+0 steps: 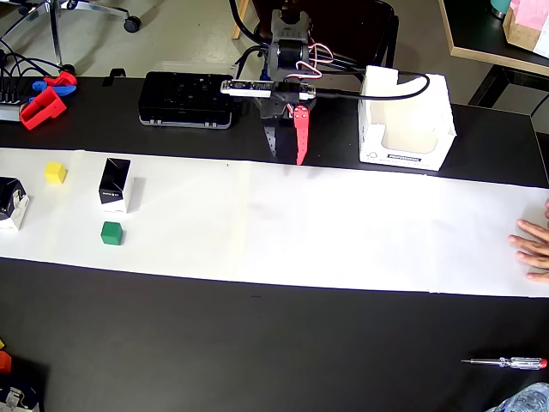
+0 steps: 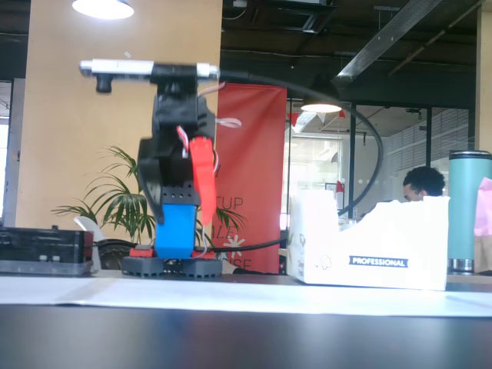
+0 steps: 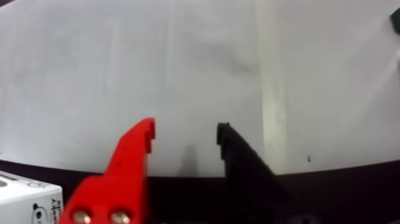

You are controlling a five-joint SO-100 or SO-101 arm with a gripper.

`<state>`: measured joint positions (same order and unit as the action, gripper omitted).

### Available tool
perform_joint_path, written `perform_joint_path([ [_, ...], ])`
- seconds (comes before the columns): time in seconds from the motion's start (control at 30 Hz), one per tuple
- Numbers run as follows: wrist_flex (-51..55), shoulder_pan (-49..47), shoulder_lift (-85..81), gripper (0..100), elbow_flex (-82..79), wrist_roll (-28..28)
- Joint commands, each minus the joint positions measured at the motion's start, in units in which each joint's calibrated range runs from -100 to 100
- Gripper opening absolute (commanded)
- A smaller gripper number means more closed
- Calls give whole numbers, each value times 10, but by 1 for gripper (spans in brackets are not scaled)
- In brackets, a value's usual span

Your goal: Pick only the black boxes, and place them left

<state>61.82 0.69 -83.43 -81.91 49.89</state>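
Note:
In the overhead view two black boxes stand on the white paper strip (image 1: pixel 343 232) at the left: one upright (image 1: pixel 115 184), one at the left edge (image 1: pixel 10 203). The gripper (image 1: pixel 286 159) hangs folded near the arm's base at the back centre, well to the right of both boxes. In the wrist view its red finger (image 3: pixel 134 161) and black finger (image 3: pixel 238 161) stand apart over bare white paper, open around nothing (image 3: pixel 186 128). The fixed view shows the folded arm with its red finger (image 2: pixel 204 184) pointing down; no black boxes show there.
A yellow cube (image 1: pixel 56 172) and a green cube (image 1: pixel 111 233) lie near the boxes. A flat black device (image 1: pixel 187 99) and a white open carton (image 1: pixel 403 120) flank the arm's base. A hand (image 1: pixel 536 249) rests at the paper's right end. A screwdriver (image 1: pixel 506 362) lies front right.

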Motion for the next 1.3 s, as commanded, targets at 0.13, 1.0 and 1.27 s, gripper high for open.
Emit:
perform_joint_path([
  [0.13, 18, 1, 169, 25, 284, 7],
  [1.0, 356, 227, 432, 52, 795, 208],
  [1.27, 320, 327, 493, 52, 796, 254],
])
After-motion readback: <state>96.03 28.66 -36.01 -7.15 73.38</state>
